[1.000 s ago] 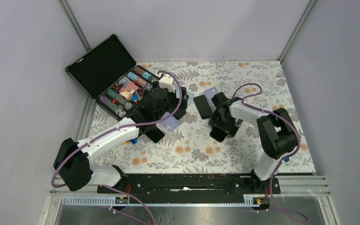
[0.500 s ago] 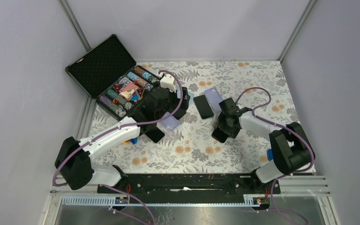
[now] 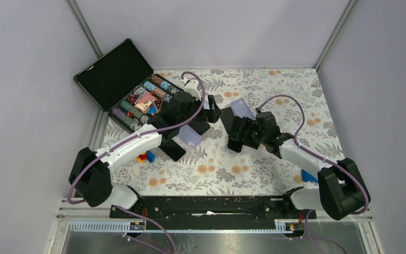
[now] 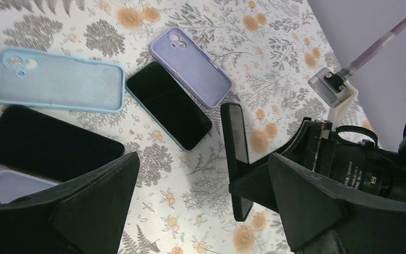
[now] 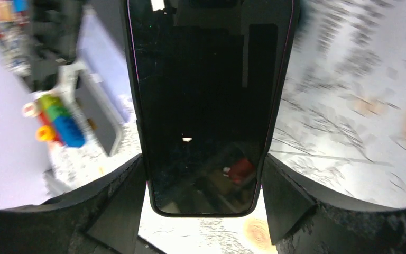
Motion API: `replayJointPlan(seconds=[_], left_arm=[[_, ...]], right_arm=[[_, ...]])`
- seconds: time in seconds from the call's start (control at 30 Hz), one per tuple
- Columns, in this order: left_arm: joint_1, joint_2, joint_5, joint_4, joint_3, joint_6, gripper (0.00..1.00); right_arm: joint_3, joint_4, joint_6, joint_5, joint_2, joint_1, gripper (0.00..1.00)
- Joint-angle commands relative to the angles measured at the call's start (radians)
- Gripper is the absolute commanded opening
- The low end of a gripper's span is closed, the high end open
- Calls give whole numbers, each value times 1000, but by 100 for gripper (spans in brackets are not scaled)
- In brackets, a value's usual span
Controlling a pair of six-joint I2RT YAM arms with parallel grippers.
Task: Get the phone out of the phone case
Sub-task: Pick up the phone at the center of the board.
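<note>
My right gripper (image 5: 202,174) is shut on a phone in a black case (image 5: 206,95), its dark screen facing the wrist camera. In the top view the right gripper (image 3: 239,132) holds it above the mat's middle. The left wrist view shows this phone (image 4: 234,153) edge-on, held upright off the mat. My left gripper (image 4: 201,174) is open and empty, its jaws wide apart, with the phone just inside its right finger. In the top view the left gripper (image 3: 207,114) is close to the left of the right one.
On the floral mat lie a light blue case (image 4: 58,79), a lavender case (image 4: 190,66), a bare black phone (image 4: 169,106) and another black phone (image 4: 47,143). An open poker chip case (image 3: 132,90) stands back left. Toy bricks (image 3: 145,156) lie beside the left arm.
My right arm has stretched out and swung left, carrying the cased phone to the mat's middle. My left gripper has moved back and right, toward it.
</note>
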Motion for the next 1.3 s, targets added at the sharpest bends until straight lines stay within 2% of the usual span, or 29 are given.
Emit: replayJointPlan(seconds=[0.0, 0.17, 0.27, 0.47, 0.6, 0.73, 0.83, 1.07, 1.27], left_arm=[[56, -11, 128, -21, 31, -135, 99], [103, -16, 241, 7, -28, -215, 98], [118, -37, 276, 63, -69, -245, 98], [131, -46, 329, 142, -112, -266, 99], [132, -3, 358, 157, -105, -302, 98], [134, 42, 314, 101, -65, -364, 93], [133, 68, 285, 86, -52, -391, 84], [135, 93, 261, 82, -51, -386, 56], [134, 128, 287, 93, -41, -382, 45]], right_arm=[[-10, 309, -24, -234, -55, -4, 40], [-32, 624, 60, -425, 19, -4, 40], [-32, 771, 139, -483, 77, -3, 39], [-17, 884, 185, -535, 154, 4, 39], [8, 823, 126, -524, 166, 32, 39], [24, 745, 68, -460, 159, 62, 40], [44, 659, 14, -404, 149, 92, 40], [65, 577, -54, -322, 134, 128, 40], [94, 510, -90, -288, 132, 142, 40]])
